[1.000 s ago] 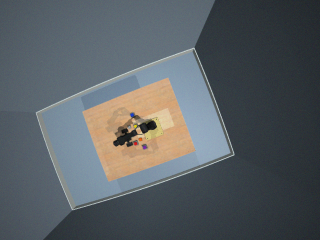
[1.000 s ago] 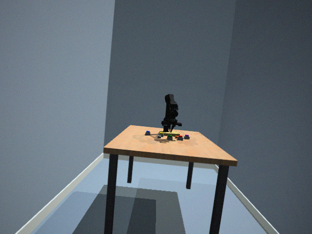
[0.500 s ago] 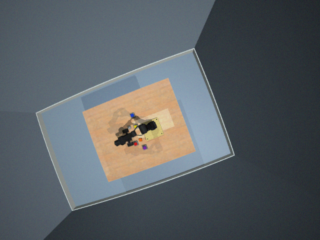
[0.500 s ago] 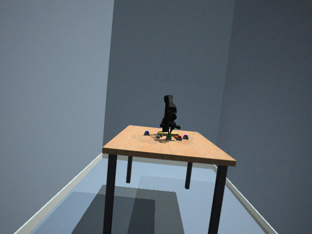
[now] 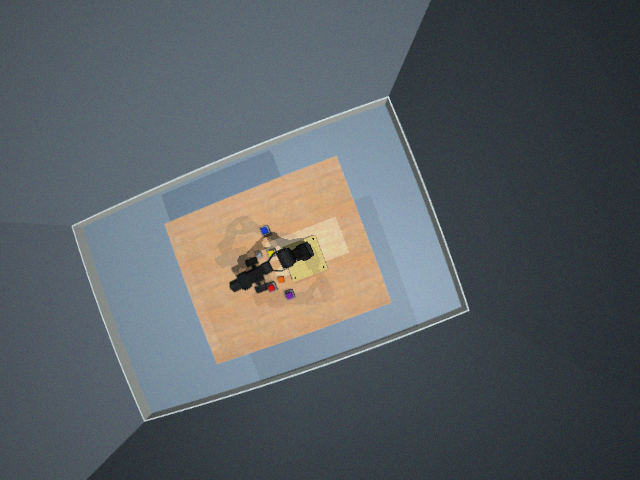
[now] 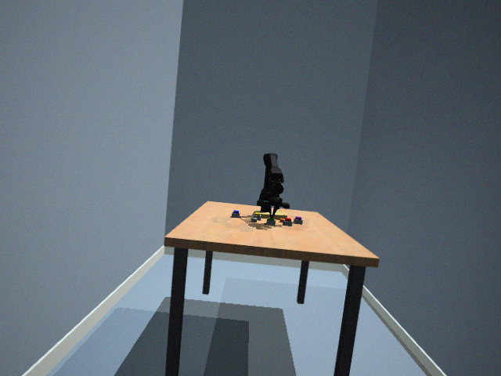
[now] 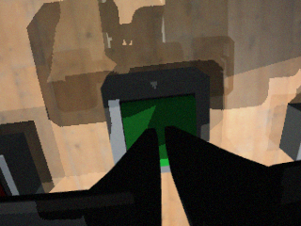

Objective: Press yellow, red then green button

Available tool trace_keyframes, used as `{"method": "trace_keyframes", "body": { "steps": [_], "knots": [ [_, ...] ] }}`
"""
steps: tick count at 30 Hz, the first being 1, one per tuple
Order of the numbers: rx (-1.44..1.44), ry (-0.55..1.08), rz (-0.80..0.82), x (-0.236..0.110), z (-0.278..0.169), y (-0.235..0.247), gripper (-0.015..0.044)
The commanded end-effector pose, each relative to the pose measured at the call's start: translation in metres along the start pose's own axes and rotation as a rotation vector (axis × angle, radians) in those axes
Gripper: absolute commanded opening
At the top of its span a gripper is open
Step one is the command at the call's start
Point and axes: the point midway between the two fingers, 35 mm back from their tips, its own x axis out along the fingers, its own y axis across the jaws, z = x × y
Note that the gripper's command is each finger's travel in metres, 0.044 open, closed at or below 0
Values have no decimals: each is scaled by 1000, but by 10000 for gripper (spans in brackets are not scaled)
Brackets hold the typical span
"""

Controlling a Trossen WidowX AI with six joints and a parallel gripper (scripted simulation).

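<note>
Blue button [image 5: 264,229], purple button [image 5: 289,293] and orange block [image 5: 280,279] on the wooden table [image 6: 226,243]
</note>
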Motion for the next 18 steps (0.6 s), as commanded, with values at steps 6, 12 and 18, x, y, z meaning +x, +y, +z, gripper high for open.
{"method": "trace_keyframes", "body": {
  "steps": [6, 12, 18],
  "knots": [
    [-6, -1, -3, 1, 0, 0, 20],
    [-6, -1, -3, -33, 0, 0, 20],
    [-6, -2, 0, -41, 1, 22, 99]
  ]
}}
